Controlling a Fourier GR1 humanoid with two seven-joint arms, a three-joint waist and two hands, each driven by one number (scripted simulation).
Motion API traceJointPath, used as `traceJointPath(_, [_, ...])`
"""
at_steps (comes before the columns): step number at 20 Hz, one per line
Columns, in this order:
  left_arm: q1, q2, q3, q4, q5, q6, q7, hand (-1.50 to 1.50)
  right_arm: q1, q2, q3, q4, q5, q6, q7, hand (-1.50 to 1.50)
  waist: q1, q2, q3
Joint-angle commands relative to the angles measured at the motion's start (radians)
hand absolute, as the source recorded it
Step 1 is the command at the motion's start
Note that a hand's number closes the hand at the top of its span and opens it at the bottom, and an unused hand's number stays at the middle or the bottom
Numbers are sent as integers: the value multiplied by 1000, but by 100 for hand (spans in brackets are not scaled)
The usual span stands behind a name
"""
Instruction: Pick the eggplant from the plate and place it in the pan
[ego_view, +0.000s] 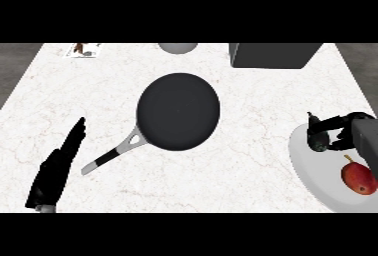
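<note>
A dark eggplant (318, 135) lies at the far left part of the white plate (314, 172) at the right edge of the counter. My right hand (345, 131) comes in from the right, its fingers and thumb curled round the eggplant. The black pan (179, 111) sits in the middle of the counter, nothing in it, its grey and black handle (112, 153) pointing toward the lower left. My left hand (60, 165) rests at the lower left with straight fingers, holding nothing.
A red mango-like fruit (358, 178) lies on the plate's near part. A dark box (272, 55) stands at the back right. A grey bowl (177, 47) and a small picture card (85, 49) sit at the back edge.
</note>
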Motion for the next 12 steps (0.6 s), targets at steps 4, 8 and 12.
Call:
traceJointPath(4, [33,9,16,14,-8,0,-6,0,32,200,180,-156,177,-223,-50,150,-28,-18,18])
traceJointPath(8, [21,-5,4,22,-5,0,16,0,6,296,375,-232,375,-326,-37,150,-29,-40,11])
traceJointPath(12, [28,14,26,31,2,-7,33,0,-49,316,499,-318,534,-485,12,150,-66,-59,11])
